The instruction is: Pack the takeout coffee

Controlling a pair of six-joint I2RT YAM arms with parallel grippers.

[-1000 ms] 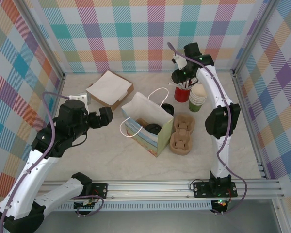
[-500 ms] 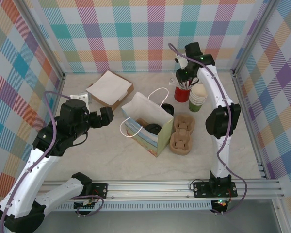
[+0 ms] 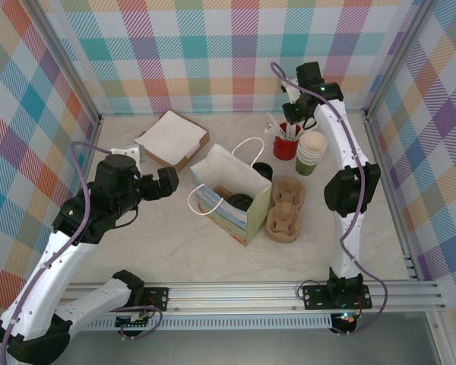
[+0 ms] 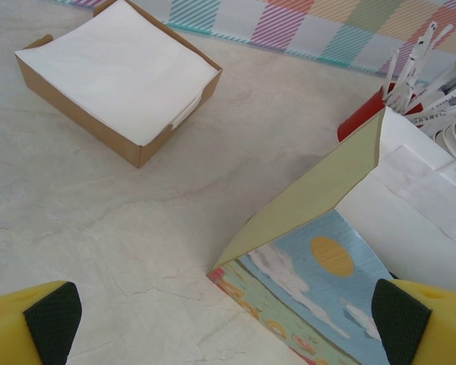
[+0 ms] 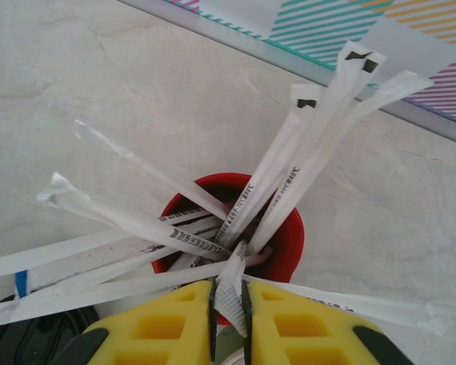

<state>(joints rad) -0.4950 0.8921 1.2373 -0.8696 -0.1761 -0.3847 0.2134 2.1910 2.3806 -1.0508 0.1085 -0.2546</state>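
Yellow right gripper (image 5: pixel 228 315) pinching a wrapped straw (image 5: pixel 233 274) over red cup (image 5: pixel 290 242), arm reaching far, left gripper (image 4: pixel 226 323) spread wide

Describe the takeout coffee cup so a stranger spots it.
Find the paper bag mid-table, then the brown cup carrier at its right. Behind that, beside the red cup of straws, stands the takeout coffee cup: olive-green outside, cream inside, holding no straws.

Straw wrappers (image 5: pixel 247 199) bear black print (too small to read).
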